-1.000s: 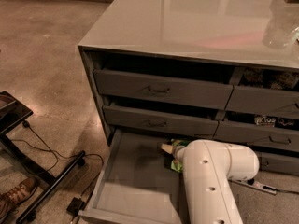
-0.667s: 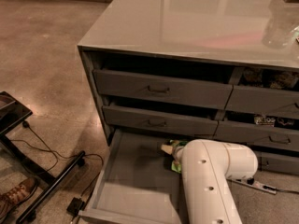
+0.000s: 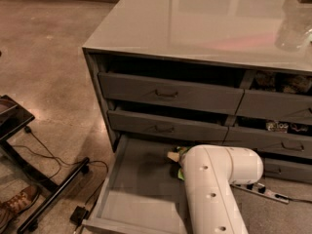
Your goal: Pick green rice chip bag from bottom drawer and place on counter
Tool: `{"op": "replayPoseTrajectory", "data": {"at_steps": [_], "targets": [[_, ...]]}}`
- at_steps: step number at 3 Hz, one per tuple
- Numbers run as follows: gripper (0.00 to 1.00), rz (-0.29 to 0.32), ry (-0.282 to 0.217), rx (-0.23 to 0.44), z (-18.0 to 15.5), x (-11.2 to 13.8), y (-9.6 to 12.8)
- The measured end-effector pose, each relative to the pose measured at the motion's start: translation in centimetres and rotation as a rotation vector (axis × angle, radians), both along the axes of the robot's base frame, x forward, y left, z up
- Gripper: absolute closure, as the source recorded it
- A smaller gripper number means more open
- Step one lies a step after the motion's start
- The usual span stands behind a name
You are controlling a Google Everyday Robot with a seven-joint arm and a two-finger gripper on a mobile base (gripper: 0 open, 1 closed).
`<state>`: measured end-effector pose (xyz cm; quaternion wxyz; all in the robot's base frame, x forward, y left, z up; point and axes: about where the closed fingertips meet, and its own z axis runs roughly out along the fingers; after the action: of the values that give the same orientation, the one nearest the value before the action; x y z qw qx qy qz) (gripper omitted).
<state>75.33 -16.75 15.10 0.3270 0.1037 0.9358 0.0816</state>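
Note:
The bottom drawer (image 3: 139,182) of the left stack is pulled out, showing its flat grey floor. My white arm (image 3: 219,179) reaches down into its right rear part. The green rice chip bag (image 3: 181,151) shows only as small green patches at the arm's left edge, mostly hidden behind it. My gripper (image 3: 174,157) is down in the drawer at the bag, almost wholly covered by the arm. The glossy grey counter (image 3: 204,23) spans the top of the cabinet.
Two handled drawers (image 3: 165,92) sit closed above the open one. The right stack's drawers (image 3: 282,83) hold dark snack packs. A clear object (image 3: 295,33) stands on the counter's right. A black stand with cables (image 3: 46,179) and a shoe (image 3: 14,204) are on the floor at left.

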Motion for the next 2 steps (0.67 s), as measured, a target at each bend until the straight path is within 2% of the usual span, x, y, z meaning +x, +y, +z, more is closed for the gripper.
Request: {"op": "replayPoseTrajectory", "data": {"at_steps": [1, 2], "targets": [[0.0, 0.0, 0.017, -0.005, -0.61, -0.27, 0.27], [0.2, 0.0, 0.017, -0.005, -0.6, -0.27, 0.27]]}}
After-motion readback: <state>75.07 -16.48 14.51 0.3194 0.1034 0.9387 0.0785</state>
